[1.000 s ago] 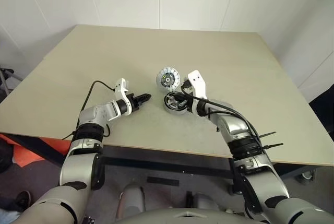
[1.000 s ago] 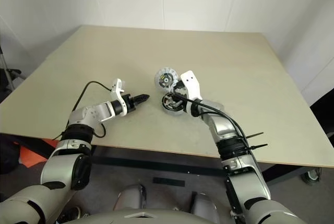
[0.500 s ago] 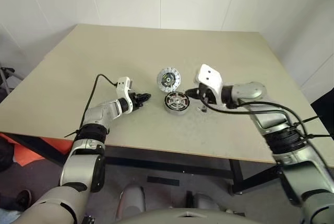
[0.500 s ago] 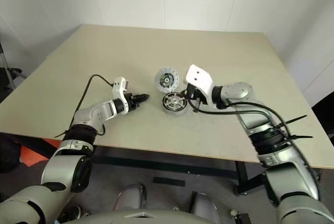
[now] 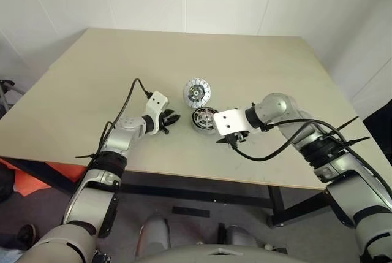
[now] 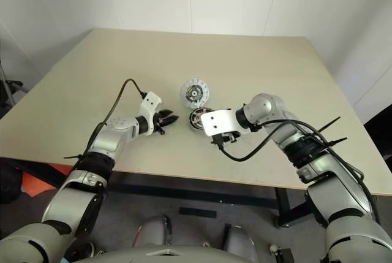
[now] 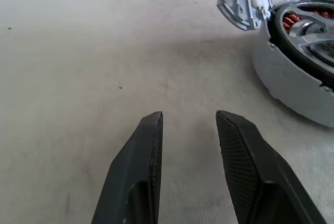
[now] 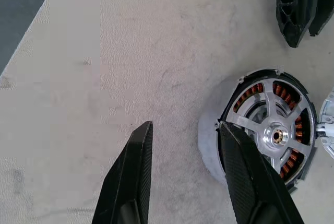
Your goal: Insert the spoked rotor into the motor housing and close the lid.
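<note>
Housing (image 5: pixel 204 119) sits on the table (image 5: pixel 275 73) near its front edge, between the two grippers; a silver spoked rotor (image 8: pixel 275 130) lies in it over the copper windings. Lid (image 5: pixel 196 92), a round silver disc, stands tilted open just behind the housing, joined to its rim. Left gripper (image 5: pixel 172 118) is low over the table beside the housing, fingers (image 7: pixel 151 145) parted a little, nothing between them. Right gripper (image 8: pixel 183 145) hangs above the housing's near side, fingers apart, empty.
</note>
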